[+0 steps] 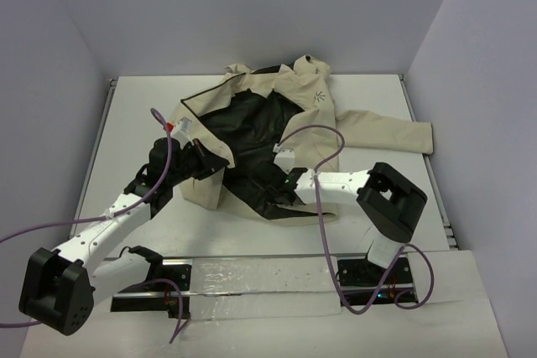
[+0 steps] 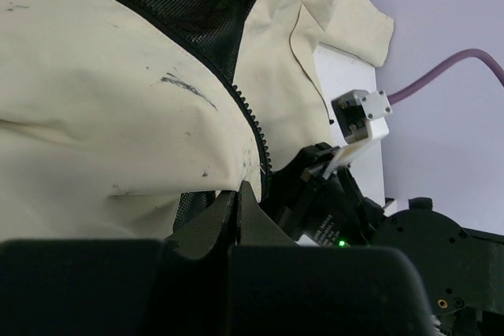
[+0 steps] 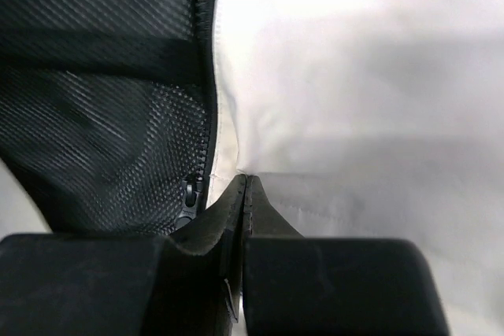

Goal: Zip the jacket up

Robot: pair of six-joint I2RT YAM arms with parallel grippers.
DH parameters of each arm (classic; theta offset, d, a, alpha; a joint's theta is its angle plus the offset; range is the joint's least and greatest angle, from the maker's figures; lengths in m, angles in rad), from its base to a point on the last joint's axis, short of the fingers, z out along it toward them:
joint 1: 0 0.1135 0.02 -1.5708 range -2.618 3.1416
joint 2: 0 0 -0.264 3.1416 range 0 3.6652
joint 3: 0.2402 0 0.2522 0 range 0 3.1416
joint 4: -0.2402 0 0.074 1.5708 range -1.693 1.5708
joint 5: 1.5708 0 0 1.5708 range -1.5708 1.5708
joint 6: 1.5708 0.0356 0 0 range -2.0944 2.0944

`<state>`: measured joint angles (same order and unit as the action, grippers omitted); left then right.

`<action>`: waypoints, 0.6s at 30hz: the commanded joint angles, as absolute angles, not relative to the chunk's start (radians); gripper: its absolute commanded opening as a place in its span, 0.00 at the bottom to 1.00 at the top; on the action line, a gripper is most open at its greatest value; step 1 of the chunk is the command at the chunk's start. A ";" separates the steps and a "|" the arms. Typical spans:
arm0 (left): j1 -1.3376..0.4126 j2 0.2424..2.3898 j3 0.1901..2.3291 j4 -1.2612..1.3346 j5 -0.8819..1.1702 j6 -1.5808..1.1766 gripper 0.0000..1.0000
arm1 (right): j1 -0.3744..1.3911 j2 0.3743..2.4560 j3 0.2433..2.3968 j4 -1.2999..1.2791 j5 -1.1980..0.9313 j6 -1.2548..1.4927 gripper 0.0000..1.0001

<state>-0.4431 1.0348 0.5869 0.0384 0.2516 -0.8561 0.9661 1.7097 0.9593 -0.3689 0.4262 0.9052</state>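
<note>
Jacket (image 1: 369, 127) lay wide open, nothing zipped; left claw (image 2: 239, 208) and right claw (image 3: 246, 194) each clenched on it; joining, zipping remained

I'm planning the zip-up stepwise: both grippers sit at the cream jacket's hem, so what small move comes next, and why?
Probably draw the right gripper toward the left gripper. Both look shut on the hem of the cream fabric jacket, black lining gapes between them, and the dark zipper slider lies apart from the opposite zipper teeth.
</note>
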 commanded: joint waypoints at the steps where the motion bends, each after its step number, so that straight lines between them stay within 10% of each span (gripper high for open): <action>1: -0.437 1.021 0.633 0.051 0.264 -0.841 0.00 | 0.969 1.581 0.906 -0.438 0.482 0.926 0.00; 18: -0.437 1.042 0.651 0.091 0.272 -0.810 0.00 | 0.932 1.097 0.776 -0.301 0.468 0.687 0.00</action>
<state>-0.4431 1.0376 0.5892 0.0525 0.2522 -0.8446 0.9607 1.1839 0.7805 -0.3549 0.4398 0.7791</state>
